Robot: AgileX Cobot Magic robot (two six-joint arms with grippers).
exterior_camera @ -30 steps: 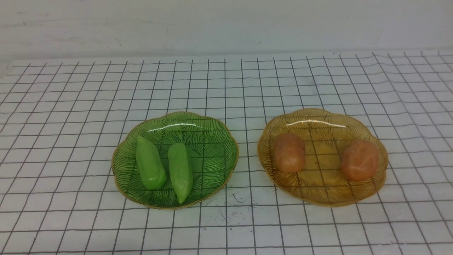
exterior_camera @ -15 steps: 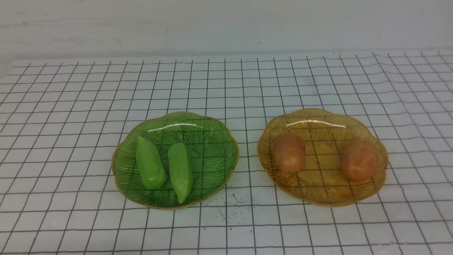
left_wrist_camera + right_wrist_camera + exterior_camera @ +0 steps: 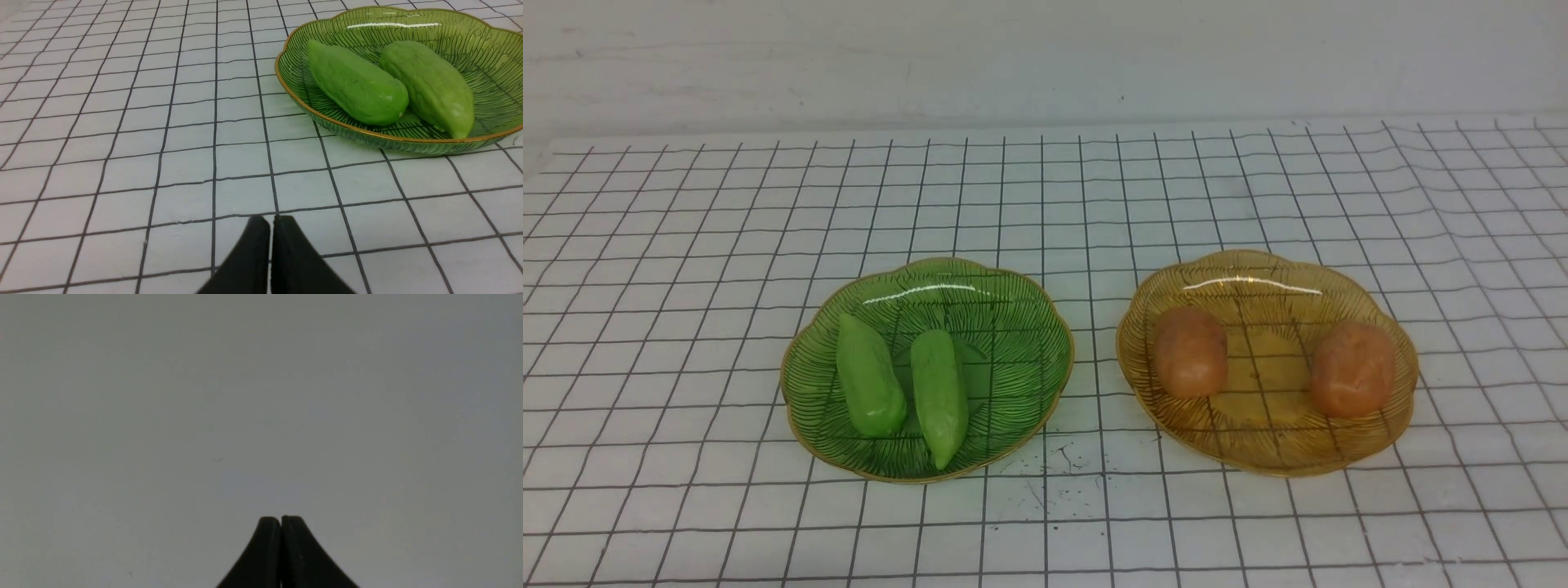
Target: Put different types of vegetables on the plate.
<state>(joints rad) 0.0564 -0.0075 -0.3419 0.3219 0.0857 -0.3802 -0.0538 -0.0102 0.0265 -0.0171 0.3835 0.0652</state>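
On gridded cloth (image 3: 1045, 523), green plate (image 3: 1021, 302), amber plate (image 3: 1258, 449), gap between rims

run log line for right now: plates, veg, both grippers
green plate: two green pods | amber plate: two orange-brown lumps | left gripper: shut, empty | right gripper: shut, empty

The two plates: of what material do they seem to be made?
Both the green plate and the amber plate look like glossy, ribbed glass, or possibly clear plastic: the table's grid lines show through them, and bright highlights curve along their far sides.
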